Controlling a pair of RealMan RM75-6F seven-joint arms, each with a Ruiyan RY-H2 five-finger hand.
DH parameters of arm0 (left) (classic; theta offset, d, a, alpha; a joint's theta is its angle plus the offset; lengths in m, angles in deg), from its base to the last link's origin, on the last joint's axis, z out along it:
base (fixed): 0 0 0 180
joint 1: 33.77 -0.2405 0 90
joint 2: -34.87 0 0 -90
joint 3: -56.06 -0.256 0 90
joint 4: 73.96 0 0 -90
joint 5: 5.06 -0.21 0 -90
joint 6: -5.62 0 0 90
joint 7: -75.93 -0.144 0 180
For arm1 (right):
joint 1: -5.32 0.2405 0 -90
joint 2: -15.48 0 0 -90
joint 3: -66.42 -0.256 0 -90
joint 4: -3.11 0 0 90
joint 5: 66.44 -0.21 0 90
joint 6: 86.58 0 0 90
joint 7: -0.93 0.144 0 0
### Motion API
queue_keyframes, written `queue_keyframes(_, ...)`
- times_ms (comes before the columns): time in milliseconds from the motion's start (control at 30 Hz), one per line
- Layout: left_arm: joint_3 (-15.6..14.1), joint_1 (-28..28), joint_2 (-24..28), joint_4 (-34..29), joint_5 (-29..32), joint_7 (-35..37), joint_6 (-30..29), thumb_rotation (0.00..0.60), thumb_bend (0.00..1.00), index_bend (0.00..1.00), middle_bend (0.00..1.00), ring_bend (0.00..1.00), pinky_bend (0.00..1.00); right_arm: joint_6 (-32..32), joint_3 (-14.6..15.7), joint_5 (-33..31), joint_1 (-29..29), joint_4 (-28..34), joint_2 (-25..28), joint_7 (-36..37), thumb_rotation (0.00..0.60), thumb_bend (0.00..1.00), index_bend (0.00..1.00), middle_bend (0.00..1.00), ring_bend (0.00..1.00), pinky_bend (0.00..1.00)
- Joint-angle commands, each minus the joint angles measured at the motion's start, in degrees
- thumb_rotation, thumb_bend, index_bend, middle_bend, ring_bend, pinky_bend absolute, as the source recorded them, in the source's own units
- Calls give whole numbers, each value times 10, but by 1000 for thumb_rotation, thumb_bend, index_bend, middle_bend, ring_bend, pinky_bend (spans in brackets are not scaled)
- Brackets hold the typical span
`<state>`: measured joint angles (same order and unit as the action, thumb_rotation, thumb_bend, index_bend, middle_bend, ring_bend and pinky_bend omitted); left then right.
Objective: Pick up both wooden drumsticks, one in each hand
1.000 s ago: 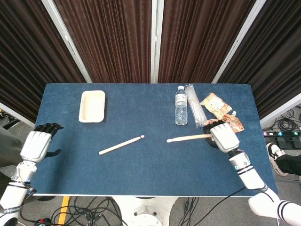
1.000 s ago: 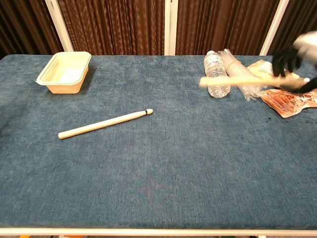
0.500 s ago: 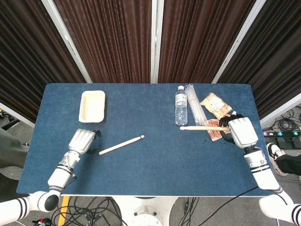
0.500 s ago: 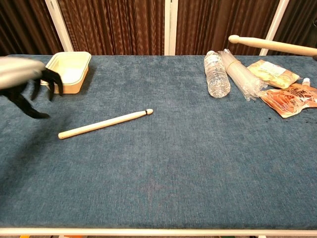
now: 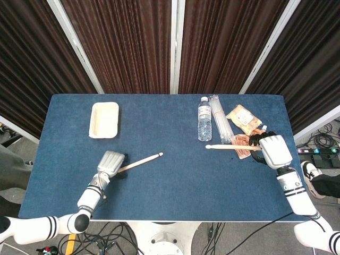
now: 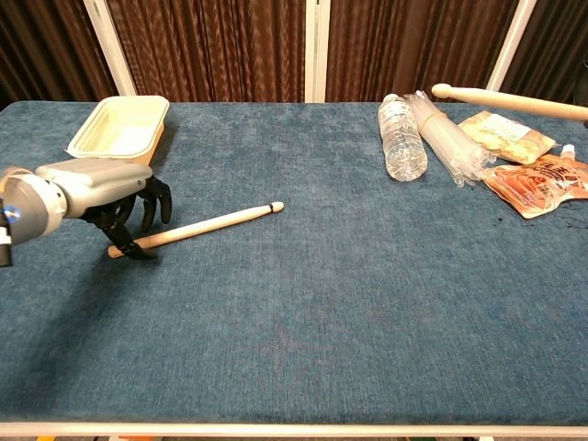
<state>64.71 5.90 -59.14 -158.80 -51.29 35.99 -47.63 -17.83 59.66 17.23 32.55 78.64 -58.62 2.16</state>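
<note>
The left hand (image 6: 101, 197) has swept in from the table's near-left edge over the last second and now sits over the butt end of the drumstick still on the table (image 6: 207, 223), its dark fingers (image 6: 152, 204) curled down on either side of the shaft; in the chest view they straddle the wood near the butt, with the thumb tip low beside it, but whether they have actually closed on it cannot be told, and the stick lies flat on the blue cloth as before, tip pointing away from the fingers toward the middle of the table. The right hand (image 5: 273, 150) holds the other drumstick (image 5: 231, 147) clear of the table, the shaft running out level from its closed fingers toward the water bottle (image 5: 204, 119); it has risen and drawn back since a second ago and has barely moved in the last half second. So one half of the task looks done, and what remains, by my judgement, is for the left fingers to close and lift.
</note>
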Motion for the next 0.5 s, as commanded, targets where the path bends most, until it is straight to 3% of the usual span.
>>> queue_keyframes(33, -5, 9, -11, 7, 17, -14, -12, 491, 187, 405, 530, 601, 750, -3, 1, 0, 0, -3, -1, 2, 600, 675, 643, 632, 459, 441)
queue_keyframes(400, -17, 17, -16, 15, 32, -15, -27, 483, 202, 440, 556, 609, 751, -10, 5, 1, 1, -18, -10, 13, 600, 674, 643, 629, 458, 441)
queue_keyframes(500, -19, 19, -16, 17, 33, -12, -28, 448, 226, 448, 557, 609, 751, -10, 5, 1, 1, -21, -12, 16, 600, 674, 643, 628, 458, 441)
